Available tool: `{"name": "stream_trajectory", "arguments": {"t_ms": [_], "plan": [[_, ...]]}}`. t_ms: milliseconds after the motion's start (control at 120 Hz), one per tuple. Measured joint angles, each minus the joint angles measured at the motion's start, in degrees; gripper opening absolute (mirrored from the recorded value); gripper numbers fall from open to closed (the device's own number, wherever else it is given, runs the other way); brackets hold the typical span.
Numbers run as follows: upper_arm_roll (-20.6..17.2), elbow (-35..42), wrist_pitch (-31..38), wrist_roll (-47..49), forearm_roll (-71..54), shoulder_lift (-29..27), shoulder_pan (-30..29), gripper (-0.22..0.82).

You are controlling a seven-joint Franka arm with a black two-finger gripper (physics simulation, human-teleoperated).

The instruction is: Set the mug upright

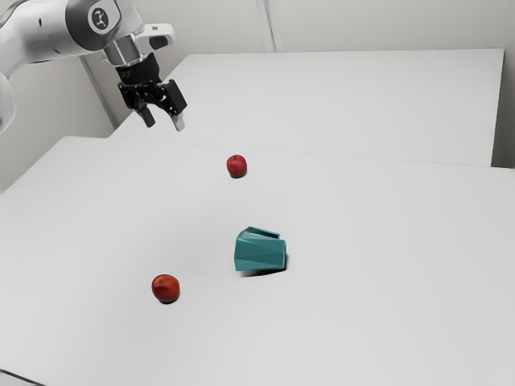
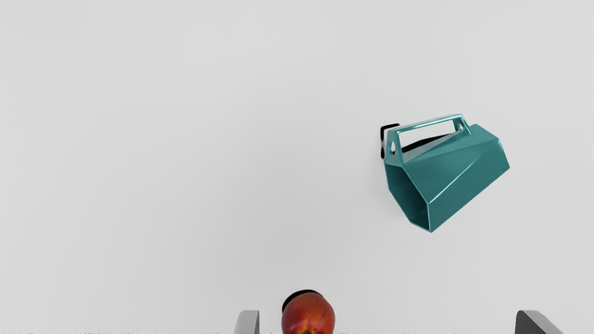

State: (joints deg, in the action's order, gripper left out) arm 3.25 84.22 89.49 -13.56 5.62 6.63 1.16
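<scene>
Gripper (image 1: 163,121): released. Its two fingers (image 2: 248,323) stand wide apart, with neither pad in contact with any object. In the exterior view the gripper is at the upper left, raised above the table (image 1: 386,330) and well apart from the mug (image 2: 464,176).

Mug: lying on its side on the table, to the exterior view's right of the gripper. Finish: teal, lightly glossy. The body is faceted, with flat panels meeting at straight, bright edges. It tapers from the mouth to a narrower base. The mouth is an open polygon with a thin rim and a darker interior, and it is turned toward the exterior view's left. The handle is an angular loop: one straight bar carried on two short legs, each leg pierced by a small hole. It extends from the side of the body facing away from the exterior camera. A dark shadow lies beneath the mug.

Surroundings: a red apple (image 1: 236,166) rests beyond the mug, as seen from the exterior camera. An orange-red fruit (image 1: 166,288) rests to the mug's exterior view's left, nearer that camera. Both are apart from the mug. The table surface is plain white.
</scene>
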Motion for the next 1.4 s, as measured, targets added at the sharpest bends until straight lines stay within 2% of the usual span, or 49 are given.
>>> {"name": "stream_trajectory", "arguments": {"t_ms": [367,575,658,767,1042,1400], "plan": [[0.02,2.92,-0.65,0.08,1.65,-0.85,-0.02,0.6],[3.55,13.1,-0.01,-0.66,14.42,-4.91,0.53,0.6],[5.99,19.89,1.62,-2.27,20.2,-7.07,1.15,0.6],[6.86,26.24,5.01,-4.9,26.01,-8.36,-0.43,0.6],[6.05,37.5,14.05,-10.13,36.82,-8.21,-3.85,0.6],[2.24,44.81,22.39,-16.55,51.09,-3.08,-0.92,0.6]]}}
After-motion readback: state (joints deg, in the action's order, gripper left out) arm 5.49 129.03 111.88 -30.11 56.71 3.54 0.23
